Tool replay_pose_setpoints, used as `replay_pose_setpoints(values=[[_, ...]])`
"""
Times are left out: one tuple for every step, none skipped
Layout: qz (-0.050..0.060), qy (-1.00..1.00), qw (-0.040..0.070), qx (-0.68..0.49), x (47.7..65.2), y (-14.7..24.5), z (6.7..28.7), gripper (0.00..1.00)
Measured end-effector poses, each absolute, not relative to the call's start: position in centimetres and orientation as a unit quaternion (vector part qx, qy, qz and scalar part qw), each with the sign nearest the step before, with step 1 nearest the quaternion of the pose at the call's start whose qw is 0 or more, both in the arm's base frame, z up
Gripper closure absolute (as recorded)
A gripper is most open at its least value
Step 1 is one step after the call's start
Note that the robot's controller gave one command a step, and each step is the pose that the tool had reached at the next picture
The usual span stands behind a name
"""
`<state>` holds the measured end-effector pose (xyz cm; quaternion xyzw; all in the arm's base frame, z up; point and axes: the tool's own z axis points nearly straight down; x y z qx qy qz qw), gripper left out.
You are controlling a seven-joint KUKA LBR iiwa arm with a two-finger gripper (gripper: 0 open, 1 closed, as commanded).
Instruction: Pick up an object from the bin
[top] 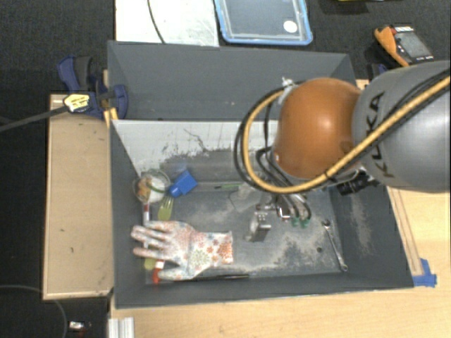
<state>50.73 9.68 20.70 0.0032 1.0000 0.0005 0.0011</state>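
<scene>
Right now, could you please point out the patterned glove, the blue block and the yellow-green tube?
patterned glove (192,248), camera view, on its flowered palm.
blue block (184,184), camera view, on its top face.
yellow-green tube (166,208), camera view, on its middle.

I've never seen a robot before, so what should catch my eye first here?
The arm's big orange cover stands out, reaching in from the right over the grey bin, its gripper above the bin's middle floor. Then a flowery white glove lies flat in the lower left corner, a small blue block just beyond it.
</scene>
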Motion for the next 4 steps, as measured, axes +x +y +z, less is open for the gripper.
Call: replay_pose_setpoints(values=[[0.001, 1.0, 0.001, 0.004, 50.7, 9.7, 20.7, 0.0], [0.0, 1.0, 0.007, 0.0, 51.9, 11.8, 18.9, 0.0], [0.0, 0.998, 0.0, -0.057, 51.2, 14.6, 17.2, 0.0], [0.002, 0.999, 0.008, -0.045, 50.4, 16.1, 13.0, 0.0]])
